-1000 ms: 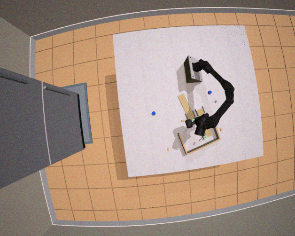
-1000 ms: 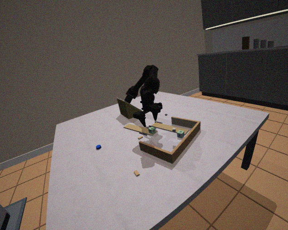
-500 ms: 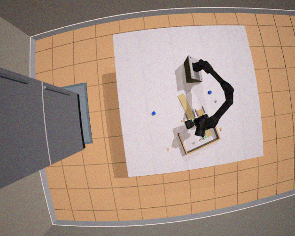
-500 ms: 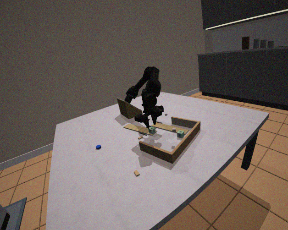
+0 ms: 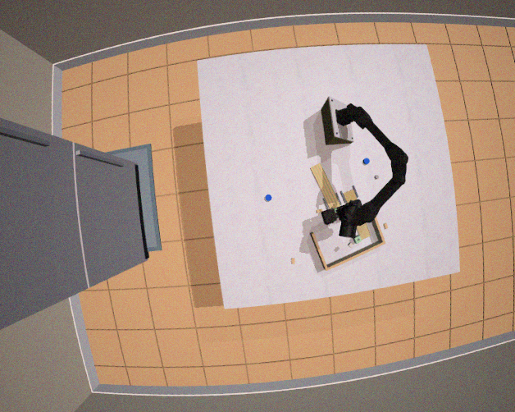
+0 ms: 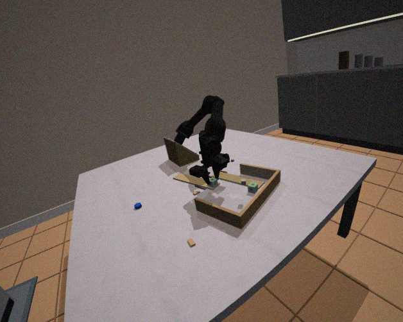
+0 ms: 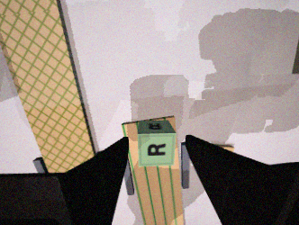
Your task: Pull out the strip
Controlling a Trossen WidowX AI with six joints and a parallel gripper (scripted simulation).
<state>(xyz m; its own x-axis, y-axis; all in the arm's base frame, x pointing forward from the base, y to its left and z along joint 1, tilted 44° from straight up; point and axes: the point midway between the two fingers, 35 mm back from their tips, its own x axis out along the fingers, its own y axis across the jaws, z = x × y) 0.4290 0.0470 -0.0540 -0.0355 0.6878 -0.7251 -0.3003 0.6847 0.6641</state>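
A green cube labelled R rests on the end of a strip with lengthwise green stripes. My gripper is open, partly closed in, with one finger on each side of the cube and a visible gap on both sides in the wrist view. A cross-hatched strip lies to the left in the wrist view. Another green cube is at that strip's far end. The arm hides the R cube in the top view.
Grey guide rails flank the striped strip. A low wooden wall surrounds the cubes' area on three sides. Blue discs, small wooden blocks and a dark wedge-shaped box stand around it.
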